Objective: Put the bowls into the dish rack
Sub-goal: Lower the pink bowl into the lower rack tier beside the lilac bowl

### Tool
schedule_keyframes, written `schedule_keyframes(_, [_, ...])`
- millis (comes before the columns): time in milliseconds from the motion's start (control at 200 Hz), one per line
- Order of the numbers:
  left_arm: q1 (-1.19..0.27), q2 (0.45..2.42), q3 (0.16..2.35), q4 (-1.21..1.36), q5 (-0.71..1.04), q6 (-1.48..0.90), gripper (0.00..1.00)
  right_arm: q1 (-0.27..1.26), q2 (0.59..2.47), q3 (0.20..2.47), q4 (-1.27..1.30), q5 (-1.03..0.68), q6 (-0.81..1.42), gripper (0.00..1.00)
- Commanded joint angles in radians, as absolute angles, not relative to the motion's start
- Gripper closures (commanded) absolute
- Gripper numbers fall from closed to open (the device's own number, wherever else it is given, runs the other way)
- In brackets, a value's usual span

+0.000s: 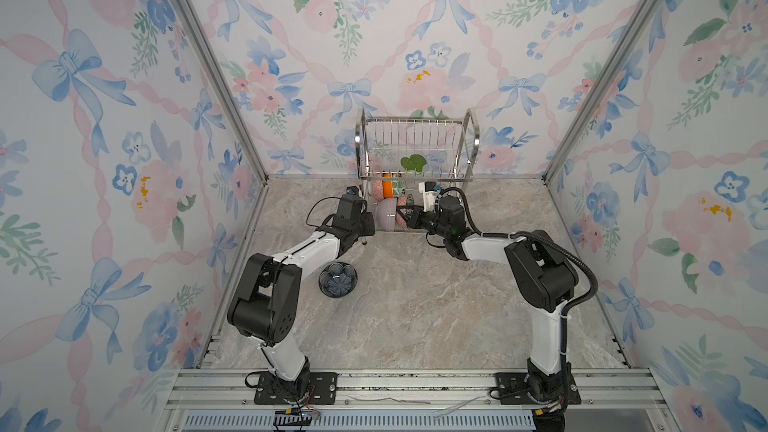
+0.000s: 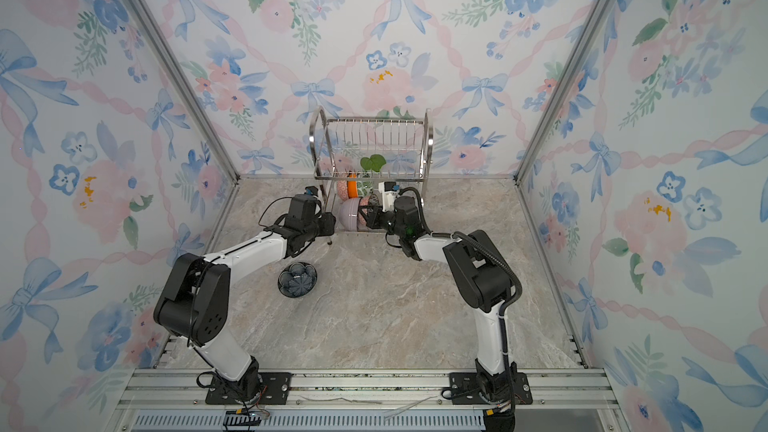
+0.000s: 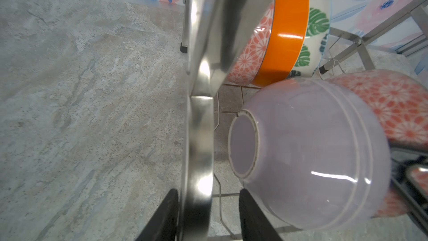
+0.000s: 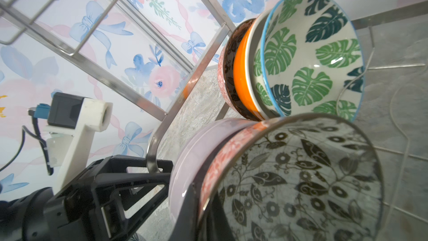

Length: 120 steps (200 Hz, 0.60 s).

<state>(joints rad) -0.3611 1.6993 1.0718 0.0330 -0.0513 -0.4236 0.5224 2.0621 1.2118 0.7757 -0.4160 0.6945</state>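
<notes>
- At the middle of the table's far edge stands the dish rack, and both arms reach to its lower tier.
- On that tier an orange bowl, a green leaf-print bowl and a pink-patterned bowl stand nested on edge. In front of them a lilac bowl is tipped on its side.
- The right claw is pressed together on the rim of the black-and-white floral bowl, which touches the lilac one. I take the step to be seating this bowl.
- The left claw is spread astride the rack's side frame and is not clamped on it. It looks meant to brace the rack.
- Next, I judge, the floral bowl must lean securely before the right claw lets go.
- One dark blue bowl waits on the table toward the left edge, well apart from the rack.
- The table is smooth, grey-beige stone-look. Wallpaper of blue bows and pink flowers covers three sides.
</notes>
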Motion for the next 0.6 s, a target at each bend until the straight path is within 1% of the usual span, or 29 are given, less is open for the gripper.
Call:
schedule_keyframes(0, [-0.365, 1.721, 1.097, 0.019, -0.037, -0.414, 0.56, 0.516, 2.081, 1.241, 0.881, -0.453, 0.731, 1.00])
schedule_keyframes(135, [-0.366, 1.724, 1.100, 0.019, -0.033, -0.416, 0.57, 0.516, 2.093, 1.227, 0.931, -0.463, 0.759, 1.00])
schedule_keyframes(185, [-0.367, 1.726, 1.101, 0.018, -0.032, -0.414, 0.63, 0.513, 2.101, 1.224, 0.946, -0.467, 0.771, 1.00])
schedule_keyframes(315, [-0.370, 1.730, 1.102, 0.015, -0.031, -0.412, 0.66, 0.514, 2.114, 1.224, 0.961, -0.476, 0.786, 1.00])
schedule_keyframes(370, [-0.371, 1.729, 1.104, 0.013, -0.033, -0.410, 0.70, 0.514, 2.117, 1.223, 0.969, -0.482, 0.793, 1.00])
schedule_keyframes(495, [-0.370, 1.726, 1.105, 0.012, -0.034, -0.408, 0.71, 0.514, 2.115, 1.208, 0.983, -0.491, 0.803, 1.00])
schedule_keyframes(595, [-0.370, 1.729, 1.106, 0.011, -0.034, -0.408, 0.78, 0.514, 2.117, 1.192, 1.028, -0.501, 0.839, 1.00])
